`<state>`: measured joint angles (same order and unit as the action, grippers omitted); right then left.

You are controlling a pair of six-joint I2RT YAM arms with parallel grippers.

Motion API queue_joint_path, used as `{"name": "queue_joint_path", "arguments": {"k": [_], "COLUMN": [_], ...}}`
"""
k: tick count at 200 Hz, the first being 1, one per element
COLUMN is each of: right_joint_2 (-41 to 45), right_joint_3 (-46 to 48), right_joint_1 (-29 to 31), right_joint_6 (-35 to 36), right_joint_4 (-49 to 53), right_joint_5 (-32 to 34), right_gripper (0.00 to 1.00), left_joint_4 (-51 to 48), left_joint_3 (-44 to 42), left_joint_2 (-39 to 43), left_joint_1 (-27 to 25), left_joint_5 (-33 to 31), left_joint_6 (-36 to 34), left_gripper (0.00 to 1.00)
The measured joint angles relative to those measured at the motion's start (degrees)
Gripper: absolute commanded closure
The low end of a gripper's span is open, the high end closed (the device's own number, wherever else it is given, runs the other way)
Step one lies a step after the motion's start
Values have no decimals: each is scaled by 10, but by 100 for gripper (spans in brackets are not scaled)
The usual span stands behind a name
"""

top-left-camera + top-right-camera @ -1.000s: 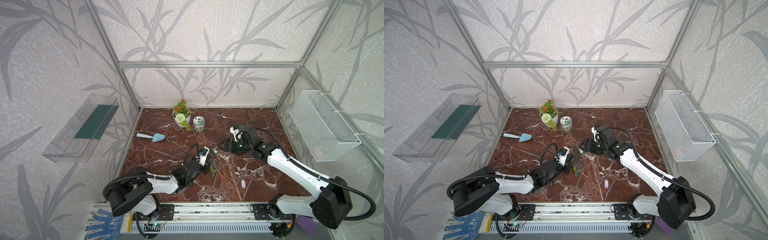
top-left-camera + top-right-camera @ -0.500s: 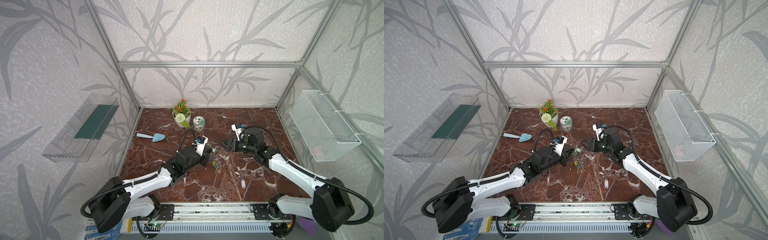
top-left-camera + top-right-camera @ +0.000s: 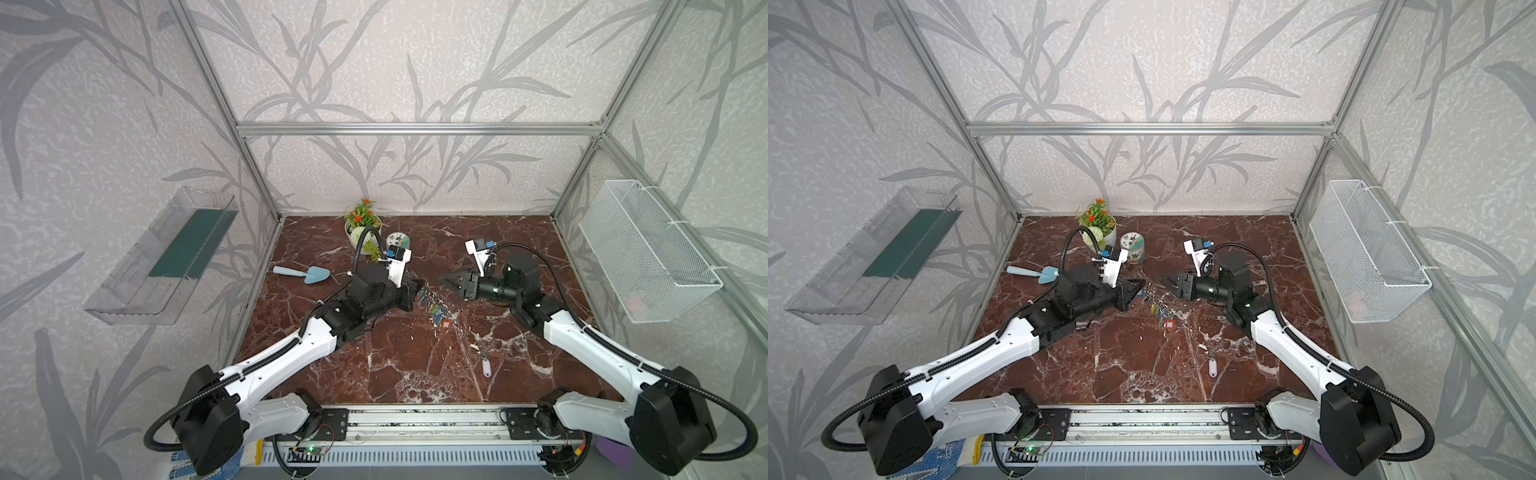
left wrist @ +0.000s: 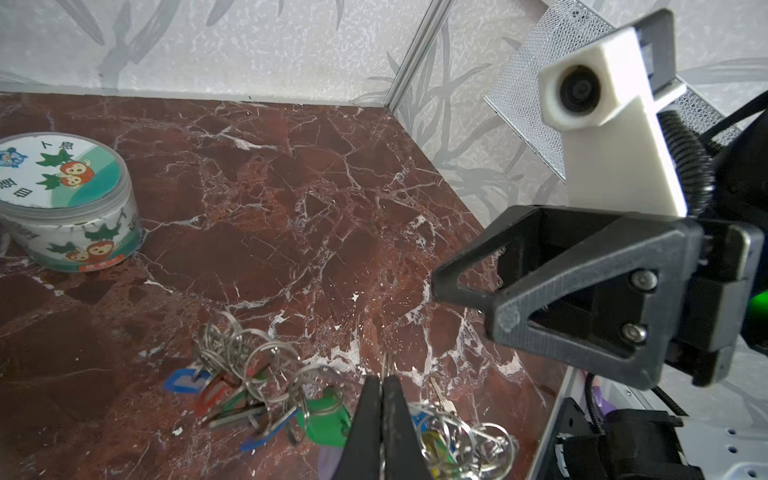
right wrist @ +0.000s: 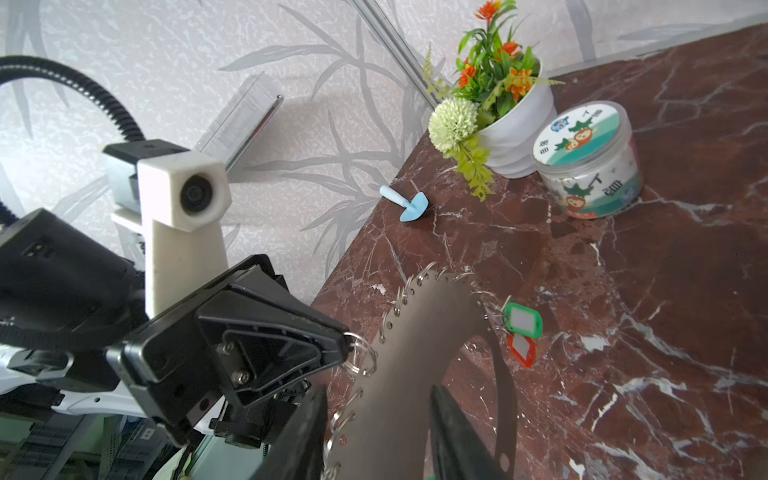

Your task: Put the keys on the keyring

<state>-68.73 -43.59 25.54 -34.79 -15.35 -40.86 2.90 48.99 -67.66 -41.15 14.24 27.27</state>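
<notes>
The space is being enclosed on three sides by pale textured wallpaper panels printed with grey bamboo leaves (image 3: 395,62), and these are being held in a silver aluminium profile frame (image 3: 415,128). The floor is being formed by a dark red-brown marble-patterned counter with white veins (image 3: 415,374). In both top views a clear plastic wall shelf with a dark green liner (image 3: 120,291) is being carried on the left wall, and a white wire mesh basket (image 3: 640,249) on the right. Everything is being lit evenly by soft, diffuse light.
</notes>
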Motion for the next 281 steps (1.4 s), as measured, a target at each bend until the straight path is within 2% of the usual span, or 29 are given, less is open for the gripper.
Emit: {"name": "queue_joint_path", "arguments": {"k": [60, 146, 238, 268, 281], "right_joint_2": [-11, -28, -37, -47, -52], "right_joint_3": [-5, -12, -17, -17, -17], "right_joint_1": [0, 8, 12, 12, 11], "right_joint_6": [-5, -31, -52, -73, -85], "right_joint_4": [-27, -58, -87, -113, -123], "right_joint_5": [-38, -79, -98, -103, -106], "right_gripper": [66, 68, 84, 85, 81], "left_joint_4": [-19, 23, 45, 54, 59], "left_joint_3": [13, 12, 11, 9, 6], "left_joint_2": [14, 20, 20, 20, 20], "left_joint_1": [3, 3, 3, 3, 4], "left_joint_5": [29, 38, 43, 44, 43], "left_joint_6": [21, 33, 33, 33, 33], "left_gripper": [100, 100, 100, 100, 100]}}
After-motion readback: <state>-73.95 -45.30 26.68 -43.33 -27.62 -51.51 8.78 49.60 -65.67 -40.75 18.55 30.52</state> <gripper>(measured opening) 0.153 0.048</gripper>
